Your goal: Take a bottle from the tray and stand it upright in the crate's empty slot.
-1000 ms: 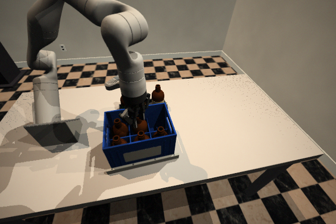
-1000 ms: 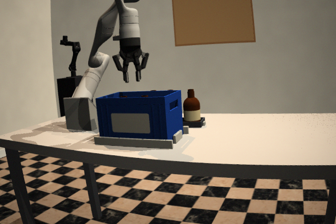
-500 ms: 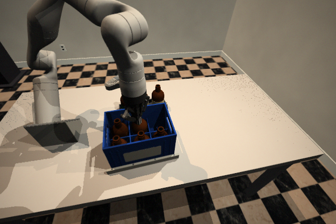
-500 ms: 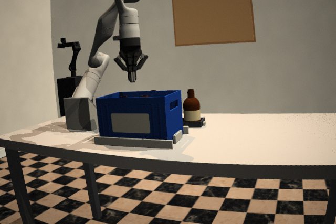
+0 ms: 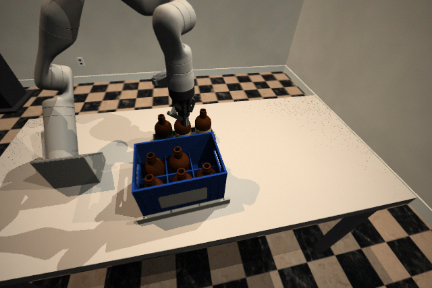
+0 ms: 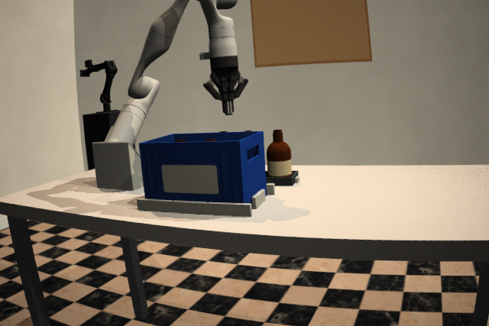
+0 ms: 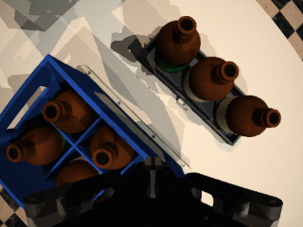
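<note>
The blue crate (image 5: 179, 173) stands on the table with several brown bottles in it; its far right slot (image 5: 206, 150) is empty. Behind it a dark tray holds three upright brown bottles (image 7: 178, 41) (image 7: 212, 78) (image 7: 250, 115). In the exterior view only one tray bottle (image 6: 279, 153) shows beside the crate (image 6: 203, 168). My gripper (image 6: 228, 108) points down, well above the crate's far edge, between the crate and the tray. Its fingers are shut together with nothing between them. In the top view the gripper (image 5: 181, 117) overlaps the middle tray bottle (image 5: 182, 127).
Grey rails (image 6: 193, 207) lie along the crate's front and side at its base. The arm's grey base (image 5: 67, 169) stands on the table to the left of the crate. A brown board (image 6: 311, 22) hangs on the back wall.
</note>
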You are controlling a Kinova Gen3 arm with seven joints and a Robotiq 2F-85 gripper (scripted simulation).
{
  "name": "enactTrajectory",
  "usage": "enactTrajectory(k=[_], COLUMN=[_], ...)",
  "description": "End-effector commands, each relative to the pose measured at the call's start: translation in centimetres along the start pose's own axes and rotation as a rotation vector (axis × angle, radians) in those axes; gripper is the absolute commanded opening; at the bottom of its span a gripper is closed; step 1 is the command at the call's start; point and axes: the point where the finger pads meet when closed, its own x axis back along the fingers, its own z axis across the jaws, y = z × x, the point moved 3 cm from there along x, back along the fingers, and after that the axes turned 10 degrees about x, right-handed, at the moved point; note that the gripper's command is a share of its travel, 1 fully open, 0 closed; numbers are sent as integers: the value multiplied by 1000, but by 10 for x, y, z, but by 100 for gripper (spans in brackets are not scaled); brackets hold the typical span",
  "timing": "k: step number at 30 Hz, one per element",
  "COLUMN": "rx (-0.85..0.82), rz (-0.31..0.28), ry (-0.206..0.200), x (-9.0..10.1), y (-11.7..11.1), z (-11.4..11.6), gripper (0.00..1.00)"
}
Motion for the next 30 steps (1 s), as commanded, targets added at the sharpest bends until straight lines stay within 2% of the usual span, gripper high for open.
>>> enactTrajectory(k=[1, 3, 5, 10, 11, 30], rx=[47, 53, 57, 61, 61, 61], rz=[-17, -13, -11, -8, -8, -8], ry=[-29, -30, -32, -33, -33, -33], x=[9, 5, 1, -1, -1, -1], y=[-34, -56, -72, -85, -85, -85], z=[60, 88, 106, 119, 119, 119], gripper=[0, 0, 0, 0, 64, 64])
